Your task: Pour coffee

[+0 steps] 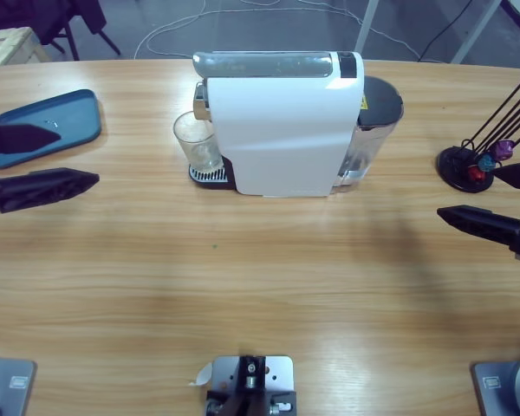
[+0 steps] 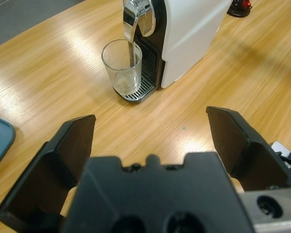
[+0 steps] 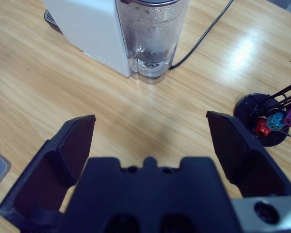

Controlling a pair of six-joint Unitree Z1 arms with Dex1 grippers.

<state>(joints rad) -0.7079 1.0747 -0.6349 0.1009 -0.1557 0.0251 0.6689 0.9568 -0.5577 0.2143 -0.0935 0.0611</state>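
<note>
Your coffee machine (image 1: 282,126) stands near the far edge of the table (image 1: 243,286), about midway along it, white-bodied with a silver top. A clear glass (image 1: 195,141) sits upright on the machine's drip grate, right under the silver spout (image 2: 138,17); you can see it plainly in the left wrist view, and it looks empty or nearly so. The machine's water tank (image 3: 153,36) is on its other end, and a black cable (image 3: 203,34) runs away from there across the wood.

Your left gripper (image 1: 78,160) hovers at the table's left edge with its jaws spread wide and nothing between them, pointed toward the glass but well apart from it. Just behind it, near the far left corner, lies a blue tray (image 1: 56,124).

Your right gripper (image 1: 477,199) hovers at the right edge, jaws also wide apart and holding nothing, facing the tank end of the machine. Beside it stands a black capsule stand (image 1: 468,165) with thin rods and a few coloured capsules (image 3: 276,121) at its base.
</note>
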